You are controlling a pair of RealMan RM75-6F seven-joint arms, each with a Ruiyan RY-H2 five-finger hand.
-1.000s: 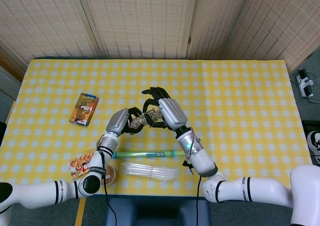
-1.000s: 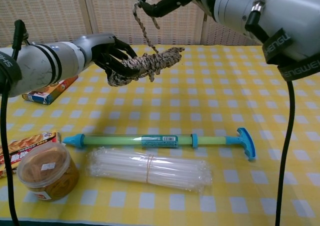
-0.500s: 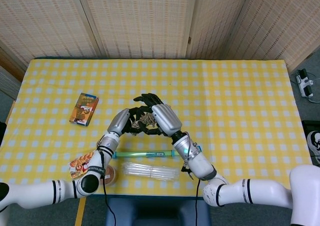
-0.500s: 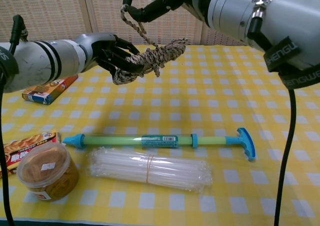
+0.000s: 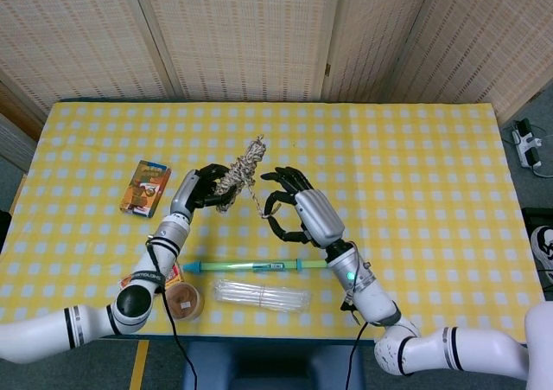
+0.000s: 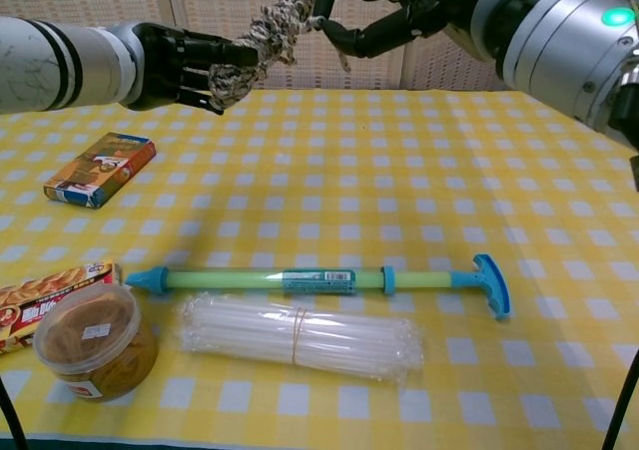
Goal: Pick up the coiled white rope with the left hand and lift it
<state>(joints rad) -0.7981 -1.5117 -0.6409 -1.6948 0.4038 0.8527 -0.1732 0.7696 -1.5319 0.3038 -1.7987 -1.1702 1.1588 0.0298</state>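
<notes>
Left hand point(image 6: 185, 66): your fingers are wrapped around the lower end of the coiled white rope point(image 5: 240, 169), which stands well above the table point(image 5: 415, 174), its bundle slanting up and away from the palm.

Change noted: a second ago the right hand point(image 5: 298, 213) was holding a loose strand over the bundle while the two hands met well above the cloth. Now it has drawn apart, fingers curled and holding the loose strand. That strand hangs from the coil toward it; it touches those fingers. The rope has climbed with your left hand alone. Judged from this, the lift is essentially made, and what remains is to keep the grip steady.

Items, near to far:
- one round tub point(image 6: 95, 340) of brown spread, at the near left edge
- one snack packet point(image 6: 45, 290), partly behind the tub
- one bundle of clear plastic straws point(image 6: 300, 338), banded at the middle
- one green and blue pump tube point(image 6: 319, 279), lying just behind the straws
- one small printed box point(image 6: 100, 170), further back on the left
- one rope, held aloft
- two hands, the left loaded, the right holding the loose strand
</notes>
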